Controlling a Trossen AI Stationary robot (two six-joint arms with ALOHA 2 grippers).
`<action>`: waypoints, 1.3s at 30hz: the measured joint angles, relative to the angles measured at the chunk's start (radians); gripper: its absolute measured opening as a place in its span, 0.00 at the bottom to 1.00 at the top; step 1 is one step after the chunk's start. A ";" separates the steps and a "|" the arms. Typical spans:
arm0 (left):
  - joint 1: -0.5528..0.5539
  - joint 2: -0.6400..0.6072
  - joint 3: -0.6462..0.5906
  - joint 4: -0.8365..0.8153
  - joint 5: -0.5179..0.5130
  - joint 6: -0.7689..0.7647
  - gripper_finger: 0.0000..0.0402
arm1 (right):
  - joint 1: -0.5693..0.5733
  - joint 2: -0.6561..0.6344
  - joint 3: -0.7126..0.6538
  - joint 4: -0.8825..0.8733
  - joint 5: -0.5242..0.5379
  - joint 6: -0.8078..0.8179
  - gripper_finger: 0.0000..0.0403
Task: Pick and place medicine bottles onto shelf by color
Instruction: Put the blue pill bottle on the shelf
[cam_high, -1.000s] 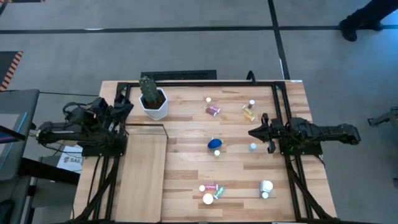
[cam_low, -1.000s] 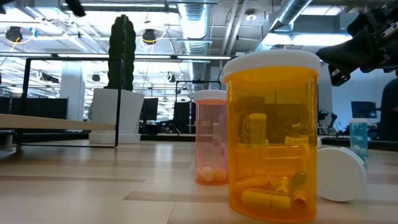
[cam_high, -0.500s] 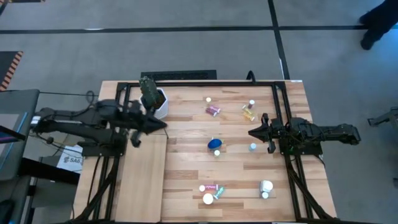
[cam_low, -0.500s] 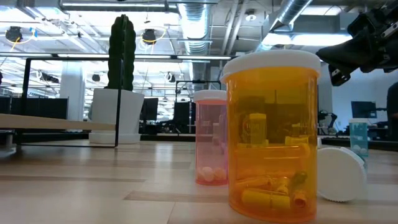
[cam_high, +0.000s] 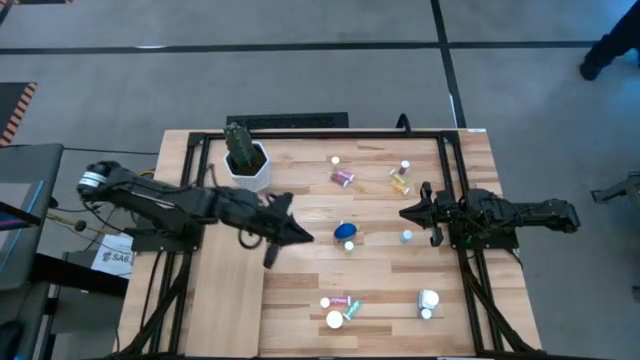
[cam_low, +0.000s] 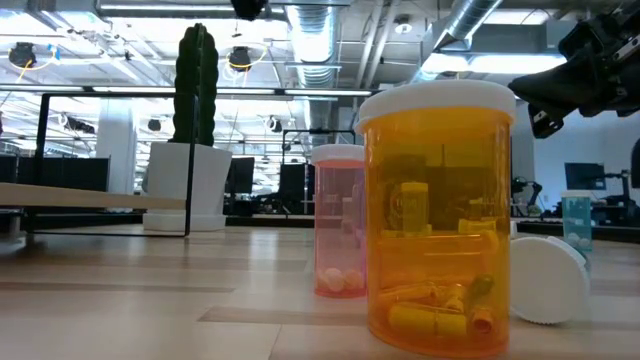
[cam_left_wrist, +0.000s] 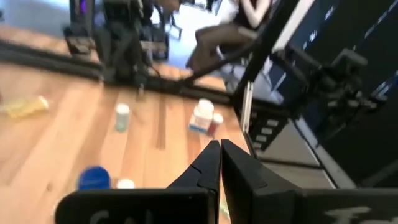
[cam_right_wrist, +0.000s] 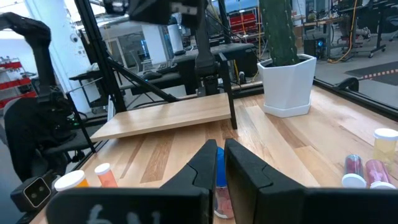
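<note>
My left arm has swung out from its parked spot at the worktop's edge: a second ago it was folded up beside the plant pot (cam_high: 247, 166), half a second ago it had reached just past the pot, and now the left tool (cam_high: 296, 236) hangs over the worktop (cam_high: 380, 270) just beyond the shelf (cam_high: 226, 285), pointing toward the blue bottle (cam_high: 345, 231). Its fingers (cam_left_wrist: 210, 163) are pressed together with nothing between them.

The right tool (cam_high: 408, 213) has not shifted at all; it sits on the far side of the blue bottle from the left tool, slightly open and empty.

None of the bottles have moved. Beyond the blue bottle from the shelf lie a pink bottle (cam_high: 343, 177) and an amber bottle (cam_high: 400, 182). On the blue bottle's other side a pink-and-green cluster (cam_high: 342, 304) lies by a white cap (cam_high: 334, 320), and a white bottle (cam_high: 428, 299) lies well off toward the right arm's side. The shelf carries no bottles yet.

In the low view the amber bottle (cam_low: 436, 215) and pink one (cam_low: 339, 220) stand exactly as before.
</note>
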 joint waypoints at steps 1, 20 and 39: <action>-0.009 0.024 0.014 -0.007 0.001 0.000 0.00 | 0.000 0.000 0.000 0.000 0.000 0.000 0.14; -0.060 0.316 0.170 -0.002 -0.103 -0.007 0.00 | 0.000 0.000 0.000 0.000 0.000 0.000 0.14; 0.026 0.334 0.171 0.229 -0.272 0.148 0.15 | 0.000 0.000 0.000 0.000 0.000 0.000 0.14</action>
